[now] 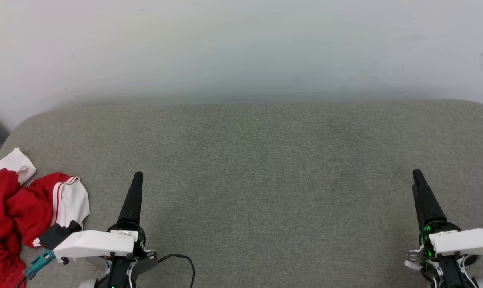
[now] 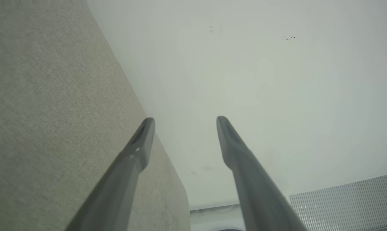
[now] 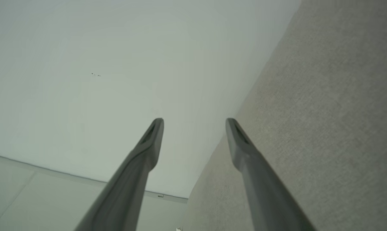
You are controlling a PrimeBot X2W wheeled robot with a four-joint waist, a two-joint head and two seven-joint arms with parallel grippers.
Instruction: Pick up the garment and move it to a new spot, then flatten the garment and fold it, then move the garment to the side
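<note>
**A:** Where did the garment [image 1: 13, 212] lie?

**B:** Crumpled at the left edge of the surface [image 1: 265, 168], just beside the left end effector [image 2: 185, 119]. It was a limp heap of soft red fabric with a white, stripe-bordered sleeve end showing.

**A:** Was anything gripped?

**B:** No. Its two long dark fingers stood spread and empty. The right end effector [image 3: 195, 119] was the same, well apart from the cloth. Both pointed toward the white wall [image 1: 241, 48].

**A:** Why that pose?

**B:** Probably readiness to pick up. The grey woven, padded middle offered room for flattening.
</note>
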